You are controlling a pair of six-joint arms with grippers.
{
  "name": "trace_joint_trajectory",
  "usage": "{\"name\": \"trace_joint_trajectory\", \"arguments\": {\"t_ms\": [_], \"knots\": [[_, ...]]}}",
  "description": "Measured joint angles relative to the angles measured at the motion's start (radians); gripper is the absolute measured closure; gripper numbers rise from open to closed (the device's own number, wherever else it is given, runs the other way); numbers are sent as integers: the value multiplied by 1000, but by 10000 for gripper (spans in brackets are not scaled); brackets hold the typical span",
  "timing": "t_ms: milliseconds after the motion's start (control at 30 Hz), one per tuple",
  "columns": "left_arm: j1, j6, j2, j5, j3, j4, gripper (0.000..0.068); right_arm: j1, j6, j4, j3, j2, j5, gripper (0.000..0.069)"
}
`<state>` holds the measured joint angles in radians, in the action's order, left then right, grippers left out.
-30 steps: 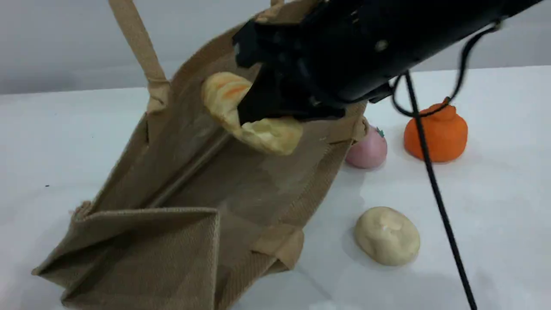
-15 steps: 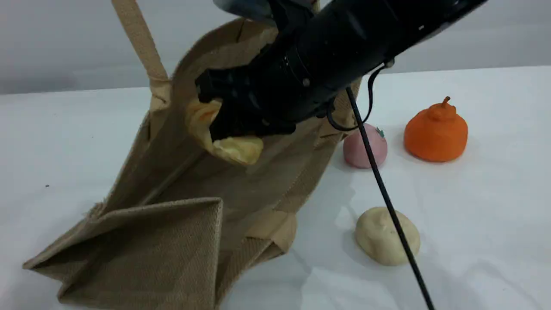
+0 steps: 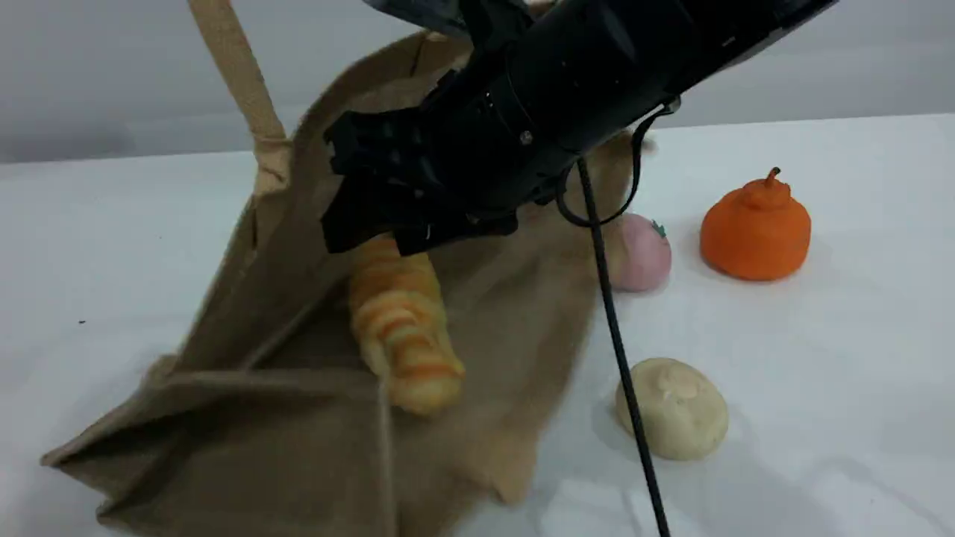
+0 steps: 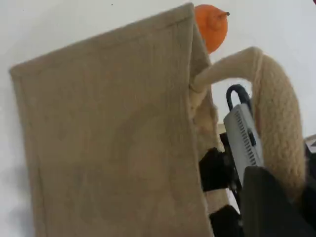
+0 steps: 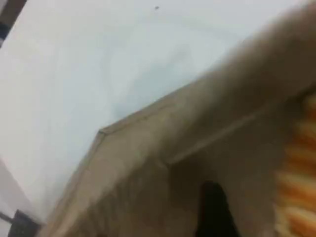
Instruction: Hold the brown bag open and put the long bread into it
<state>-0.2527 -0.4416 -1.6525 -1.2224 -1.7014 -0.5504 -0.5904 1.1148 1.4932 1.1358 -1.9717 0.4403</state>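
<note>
The brown bag (image 3: 492,313) lies tilted on the white table with its mouth held up and open. One beige handle (image 4: 276,113) loops over my left gripper (image 4: 266,207), which is shut on it. The striped long bread (image 3: 403,328) lies blurred inside the bag, just below my right gripper (image 3: 403,239). That gripper reaches into the bag's mouth and stands open with nothing in it. In the right wrist view the bread (image 5: 298,187) sits at the right edge against the bag's inner wall (image 5: 148,163), beside my dark fingertip (image 5: 212,207).
Right of the bag lie a pink ball (image 3: 642,253), an orange pumpkin-shaped piece (image 3: 755,227) and a cream lump (image 3: 671,406). A black cable (image 3: 619,350) hangs from the right arm across the bag's right edge. The other handle (image 3: 239,82) stands up at the left.
The right gripper pushed deeper into the bag, then let go of the long bread, which dropped down inside. The bag's right wall slumped and blurred.
</note>
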Motion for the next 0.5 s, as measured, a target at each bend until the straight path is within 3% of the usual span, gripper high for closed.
{"name": "trace_joint_trajectory", "arguments": {"t_ms": [267,500], "knots": [[0,-1,0,0,0,1,592,26,-26,-72,-2,139,12,288],[0,-1,0,0,1,2,592,122,-194,-294,-2,331,61,288]]}}
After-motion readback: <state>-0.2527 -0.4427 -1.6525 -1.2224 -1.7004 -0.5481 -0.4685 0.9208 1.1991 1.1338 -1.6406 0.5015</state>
